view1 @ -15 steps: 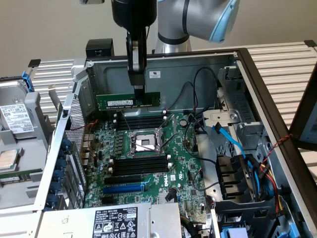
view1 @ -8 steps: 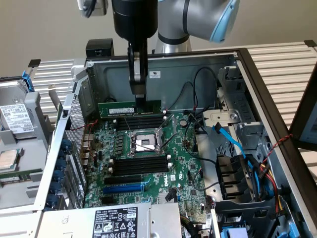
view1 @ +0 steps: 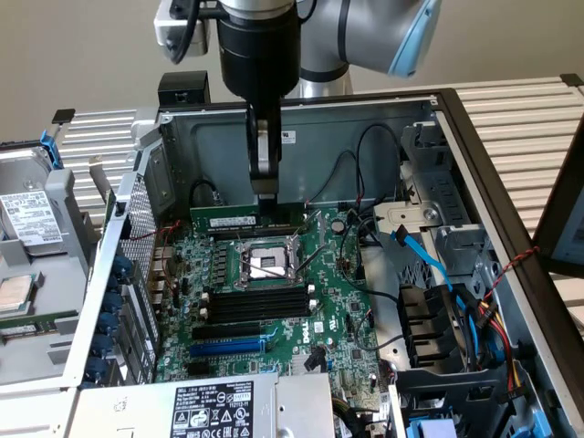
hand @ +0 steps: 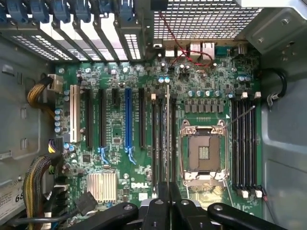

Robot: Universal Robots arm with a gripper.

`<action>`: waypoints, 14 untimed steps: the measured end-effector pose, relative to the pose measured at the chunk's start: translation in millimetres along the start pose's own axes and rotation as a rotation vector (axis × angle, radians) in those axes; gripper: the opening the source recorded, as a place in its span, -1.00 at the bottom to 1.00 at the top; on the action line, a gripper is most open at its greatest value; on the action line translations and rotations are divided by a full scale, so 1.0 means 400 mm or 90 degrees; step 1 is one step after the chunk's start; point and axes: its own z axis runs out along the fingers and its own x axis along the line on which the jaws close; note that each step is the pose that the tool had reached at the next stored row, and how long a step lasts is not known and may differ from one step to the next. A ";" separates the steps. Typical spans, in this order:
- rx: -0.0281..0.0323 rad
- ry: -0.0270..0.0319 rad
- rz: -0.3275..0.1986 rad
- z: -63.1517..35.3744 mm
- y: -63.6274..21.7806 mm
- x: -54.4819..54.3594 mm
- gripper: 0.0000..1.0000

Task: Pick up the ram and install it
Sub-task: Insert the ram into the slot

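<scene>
you have an open computer case (view1: 210,155) lying flat on the slatted table (view1: 520,100), and the green motherboard (view1: 333,310) covers most of its floor. take the cpu socket (view1: 265,265) in the middle of that board as your reference.

the arm (view1: 260,46) stands over the socket, pointing straight down. its gripper (view1: 265,192) is drawn narrow, the two fingers pinching the ram (view1: 233,219) near the middle of its top edge.

in the exterior view the ram hangs level, its long side running across and its whitish label towards the camera. there it appears just beyond the socket, in front of the case's back wall.

in the wrist view the gripper (hand: 169,203) holds the ram (hand: 167,134) edge-on, so you see it as a thin line. it runs alongside the socket, over the bank of black slots (hand: 160,143) that lies between the socket and the blue slot (hand: 127,120). its free end reaches past the end of those slots, so it looks raised above the board, not seated.

on the socket's other side, a second bank of four black slots (hand: 244,143) with white end clips stands empty.
</scene>
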 end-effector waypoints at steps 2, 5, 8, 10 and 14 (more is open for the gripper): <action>0.0000 -0.0001 0.000 0.009 -0.008 0.002 -0.76; 0.0000 -0.0006 0.002 0.022 -0.014 0.004 -0.76; 0.0000 -0.0008 0.004 0.036 -0.017 0.005 -0.76; 0.0000 -0.0009 0.006 0.045 -0.019 0.006 -0.76; 0.0000 -0.0009 0.010 0.063 -0.020 0.006 -0.76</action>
